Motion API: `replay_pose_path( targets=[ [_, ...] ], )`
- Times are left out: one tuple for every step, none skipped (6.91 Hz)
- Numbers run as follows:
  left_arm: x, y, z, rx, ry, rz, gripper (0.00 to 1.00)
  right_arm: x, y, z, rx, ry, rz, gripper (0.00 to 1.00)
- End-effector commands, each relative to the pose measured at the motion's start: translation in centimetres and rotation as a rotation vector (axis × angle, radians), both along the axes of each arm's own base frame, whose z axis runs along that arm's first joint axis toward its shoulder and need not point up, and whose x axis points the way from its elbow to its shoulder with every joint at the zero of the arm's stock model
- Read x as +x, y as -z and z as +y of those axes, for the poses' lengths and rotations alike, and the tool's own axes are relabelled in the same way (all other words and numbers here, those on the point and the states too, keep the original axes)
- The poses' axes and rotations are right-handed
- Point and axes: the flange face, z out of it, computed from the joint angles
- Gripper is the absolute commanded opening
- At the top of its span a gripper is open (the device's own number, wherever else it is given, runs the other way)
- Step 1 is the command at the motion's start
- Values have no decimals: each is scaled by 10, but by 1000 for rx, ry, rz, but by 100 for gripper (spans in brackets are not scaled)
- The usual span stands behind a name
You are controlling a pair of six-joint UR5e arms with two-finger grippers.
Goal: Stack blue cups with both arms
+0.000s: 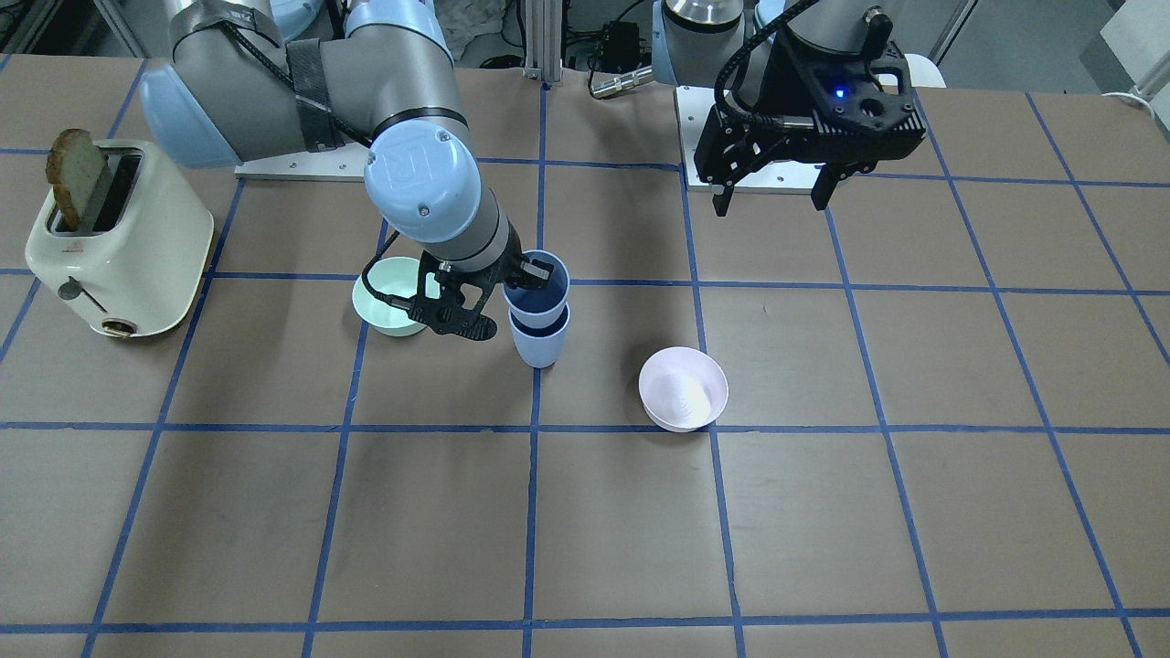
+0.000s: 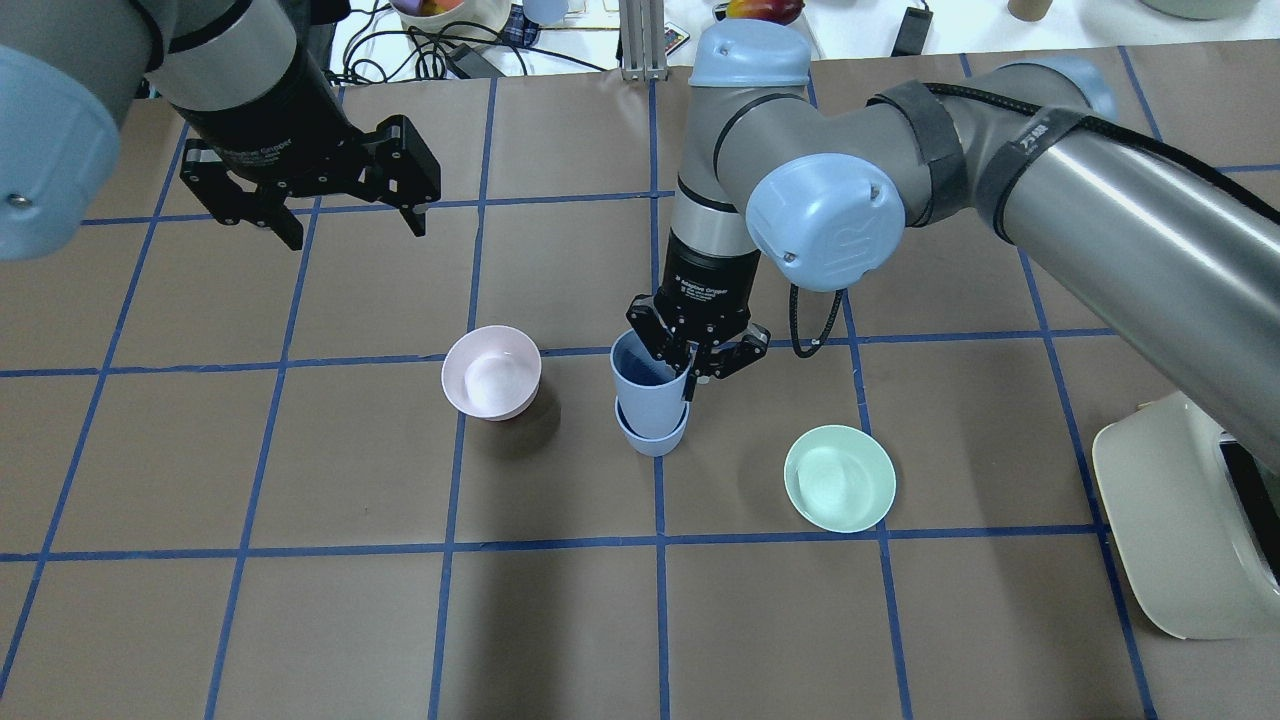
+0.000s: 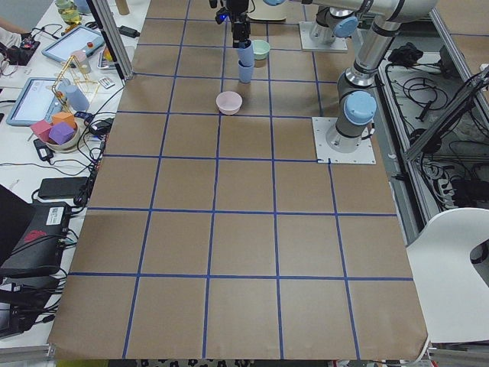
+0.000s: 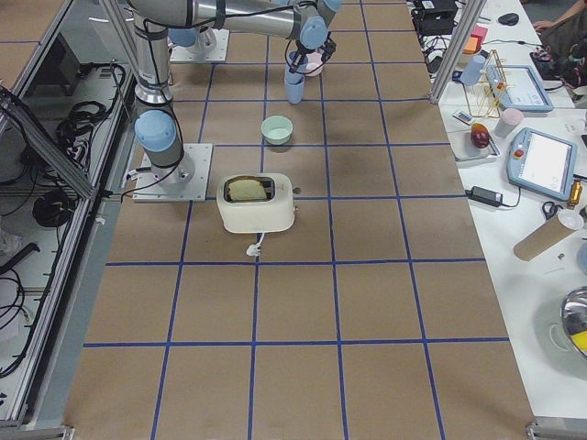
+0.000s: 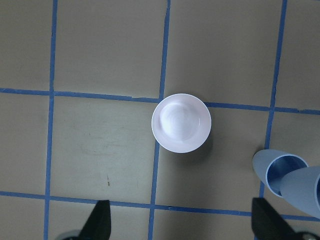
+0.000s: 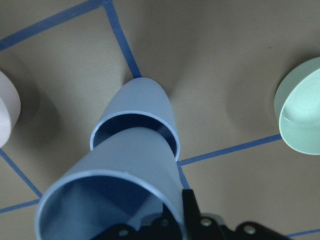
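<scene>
Two pale blue cups stand nested near the table's middle. The upper cup (image 2: 643,385) sits partway inside the lower cup (image 2: 652,440) and leans a little. My right gripper (image 2: 683,378) is shut on the upper cup's rim, one finger inside it; the front view (image 1: 523,279) shows the same. In the right wrist view the upper cup (image 6: 115,185) fills the foreground above the lower cup (image 6: 145,100). My left gripper (image 2: 357,232) is open and empty, raised over the table far from the cups. Both cups (image 5: 285,175) show at its wrist view's right edge.
A pale pink bowl (image 2: 491,372) sits to the cups' left, under my left gripper's camera (image 5: 181,122). A mint green bowl (image 2: 839,477) sits to their right. A cream toaster (image 1: 119,247) holding toast (image 1: 75,174) stands at the table's right end.
</scene>
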Motion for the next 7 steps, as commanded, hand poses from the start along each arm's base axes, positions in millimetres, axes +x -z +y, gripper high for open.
replay_pose_path(
  targets=[
    [0, 0, 0, 1, 0, 0, 100, -2, -1, -1, -4, 5, 12, 81],
    [0, 0, 0, -1, 0, 1, 100, -2, -4, -3, -15, 3, 11, 90],
    [0, 0, -1, 1, 0, 2, 100, -13, -12, -16, -77, 1, 6, 91],
    [0, 0, -1, 1, 0, 0, 100, -46, -16, -41, -184, -11, 57, 100],
    [0, 0, -1, -1, 0, 1, 100, -88, -22, -60, -212, -79, 57, 100],
    [0, 1, -1, 2, -2, 0, 100, -123, -31, -74, -254, -151, 87, 100],
    [0, 1, -1, 1, 0, 0, 100, -145, -43, -83, -282, -202, 97, 100]
  ],
)
